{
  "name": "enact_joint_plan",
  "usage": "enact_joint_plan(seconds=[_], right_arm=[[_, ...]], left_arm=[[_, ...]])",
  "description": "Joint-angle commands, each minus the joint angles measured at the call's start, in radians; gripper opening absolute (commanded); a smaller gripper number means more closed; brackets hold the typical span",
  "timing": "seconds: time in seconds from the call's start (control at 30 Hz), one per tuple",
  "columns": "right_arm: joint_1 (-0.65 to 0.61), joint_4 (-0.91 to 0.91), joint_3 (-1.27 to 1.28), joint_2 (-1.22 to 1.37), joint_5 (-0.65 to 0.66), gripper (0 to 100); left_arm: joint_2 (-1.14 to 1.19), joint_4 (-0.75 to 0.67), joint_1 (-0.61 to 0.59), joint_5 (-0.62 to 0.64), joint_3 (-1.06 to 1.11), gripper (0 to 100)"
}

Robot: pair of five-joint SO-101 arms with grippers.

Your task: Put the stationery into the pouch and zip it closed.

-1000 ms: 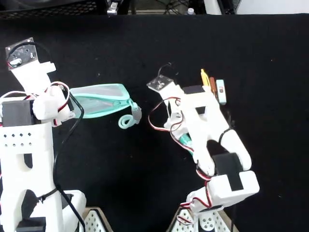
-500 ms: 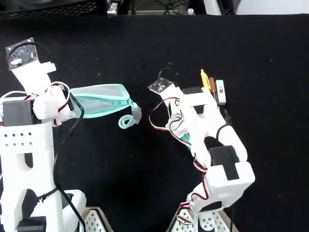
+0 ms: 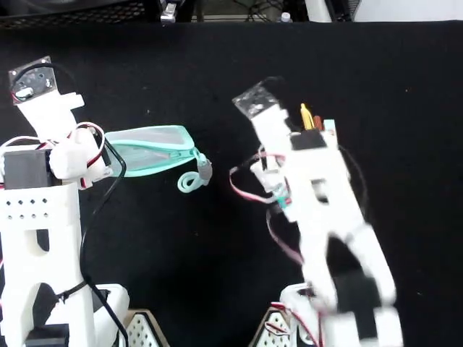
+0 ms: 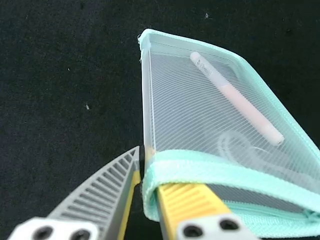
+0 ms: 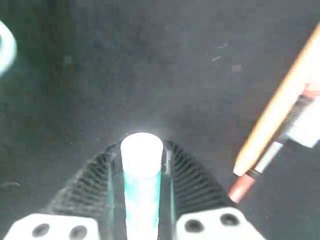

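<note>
Left pincer (image 4: 146, 164): clamped on the rim of the pouch (image 4: 200, 125) at one end of the zip band (image 4: 225, 172), with the grey finger outside and the yellow finger inside the opening. The pouch runs out past the fingertips, away from this pincer. A pink-and-white pen (image 4: 235, 97) already lies inside, seen through the mesh.

Right pincer (image 5: 142, 159): closed on a teal-and-white marker (image 5: 142, 200), which sits lengthwise between the fingers with its white cap poking past the tips. Beyond those tips and off to one side lie an orange pencil (image 5: 280, 115) and a red-tipped pen (image 5: 250, 182), close together on the black table (image 5: 100, 75). The pouch (image 3: 148, 148) is well apart from this pincer.

Handling, as I judge it:
- Pouch: thin mesh, soft and light, and it will sag or fold if pushed. The stiffer zip band is the best place to hold it.
- Marker: rigid, smooth, round and light, so it may swivel or slide in the grip. A mid-barrel hold suits it.
- Pencil and pen: slim and likely to roll. Grip each across the shaft near the middle.
</note>
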Motion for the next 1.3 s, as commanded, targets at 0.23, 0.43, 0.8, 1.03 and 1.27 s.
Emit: enact_joint_plan(seconds=[0.23,0.43,0.8,1.03,1.27], right_arm=[[-0.281,-0.252,0.136,-1.046,-0.269,1.3],[-0.457,-0.336,0.193,-1.032,-0.275,1.4],[-0.56,-0.554,0.189,-0.88,-0.207,1.3],[-0.562,-0.56,0.186,-0.823,-0.213,1.2],[-0.663,-0.712,0.266,-0.78,-0.213,1.2]], left_arm=[[0.002,0.0,-0.004,-0.011,-0.021,3],[0.002,-0.008,0.004,-0.011,-0.024,3],[0.097,-0.02,0.176,-0.011,-0.028,3],[0.058,-0.018,0.18,-0.012,-0.025,3],[-0.044,-0.021,0.174,-0.011,-0.002,3]])
